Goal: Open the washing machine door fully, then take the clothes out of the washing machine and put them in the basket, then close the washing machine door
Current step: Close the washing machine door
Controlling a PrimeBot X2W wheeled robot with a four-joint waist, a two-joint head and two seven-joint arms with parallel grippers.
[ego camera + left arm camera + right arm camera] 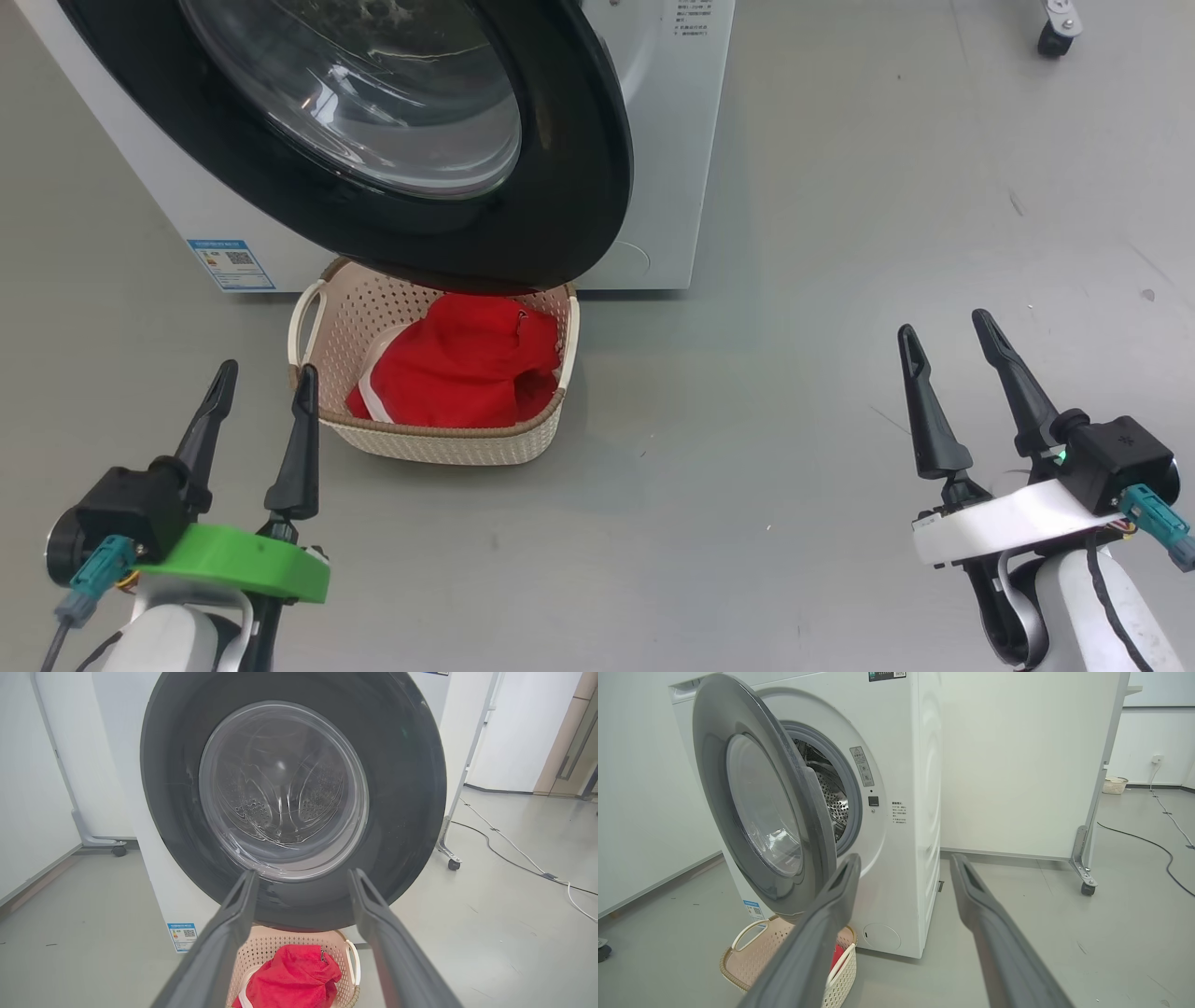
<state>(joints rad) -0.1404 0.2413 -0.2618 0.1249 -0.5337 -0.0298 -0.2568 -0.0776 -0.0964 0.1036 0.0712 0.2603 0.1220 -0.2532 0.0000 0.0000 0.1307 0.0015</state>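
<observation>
While both arms sit low in the head view, the left gripper (266,369) at the lower left has its two dark fingers spread wide, with nothing between them. Its inner fingertip overlaps the near left corner of the basket (448,446) in the picture; whether it touches the rim cannot be told. The right gripper (943,322), at the lower right, is likewise spread wide and empty, over bare grey floor (794,373) and well apart from basket and machine.

The basket sits on the floor left of the centre of the frame, just in front of the washing machine (667,140). The clothes (457,364) lie inside it, a red heap with white trim showing along its left edge. The washing machine door (579,168) fills the upper left and centre of the frame, swung out from the machine, and its black lower rim covers the basket's far edge. A blue sticker (231,264) shows at the left, low on the machine's front.

In the right wrist view the door stands ajar at the left of the frame, angled away from the front, with the grey seal and the perforated drum (833,802) showing in the gap behind it. In the left wrist view the spread fingers (233,924) rise on either side of the door's glass window at the centre, apart from it, with the red cloth in the basket at the bottom edge between them.
</observation>
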